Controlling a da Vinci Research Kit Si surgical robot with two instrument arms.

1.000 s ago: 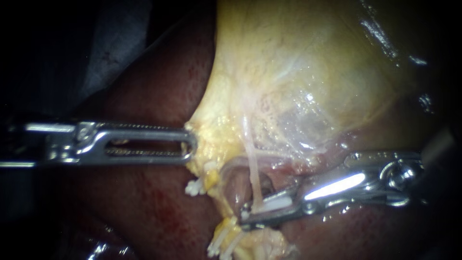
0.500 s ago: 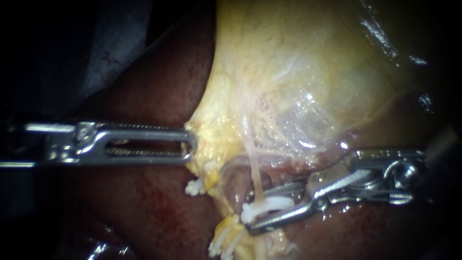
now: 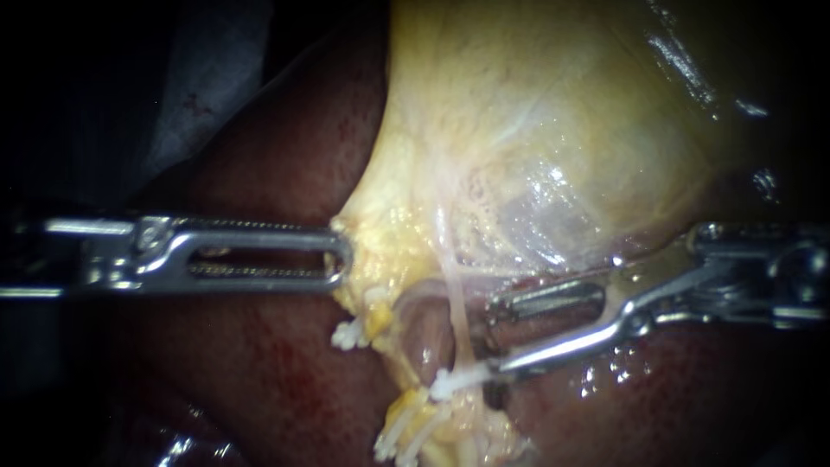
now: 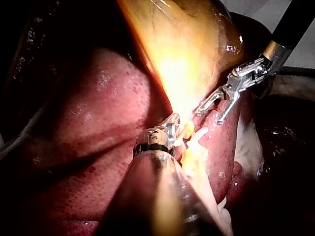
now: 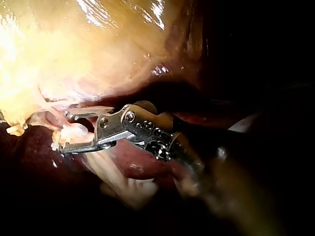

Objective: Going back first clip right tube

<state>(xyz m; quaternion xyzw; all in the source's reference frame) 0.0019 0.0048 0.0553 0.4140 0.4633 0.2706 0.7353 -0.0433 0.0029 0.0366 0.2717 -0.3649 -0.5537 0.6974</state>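
Grips the yellow edge of the gallbladder point(image 3: 536, 130) with the left instrument point(image 3: 344, 255), jaws clamped on it from both sides. Seems meant to hold that edge aside, so that the thin pale right tube point(image 3: 451, 285) lies stretched and exposed just ahead of those jaws. Shows the same hold in the left wrist view, with yellow tissue bunched at the tip.

Carries the right instrument point(image 3: 494, 337) with jaws apart: a clear gap between them and nothing gripped. Finds the white clip point(image 3: 456, 379) sitting across the right tube at the very tip of the lower jaw, touching it or only just beside it, hard to tell which. Places the upper jaw above the clip, beside the tube and apparently clear of it.

Reads as the release step — clip seated on the tube, jaws spread so as not to drag it on the way out. Calls next for a straight pull back along the shaft's own line, away from the tube. Risks catching the clip or tugging the thin tube with any sideways swing of the lower jaw.

Rests all of this on the dark red liver point(image 3: 259, 363), beneath both instruments. Shows more white clips point(image 3: 350, 335) just below the left instrument's jaws, beside the yellow edge and apart from the right instrument's jaws — no conflict there.
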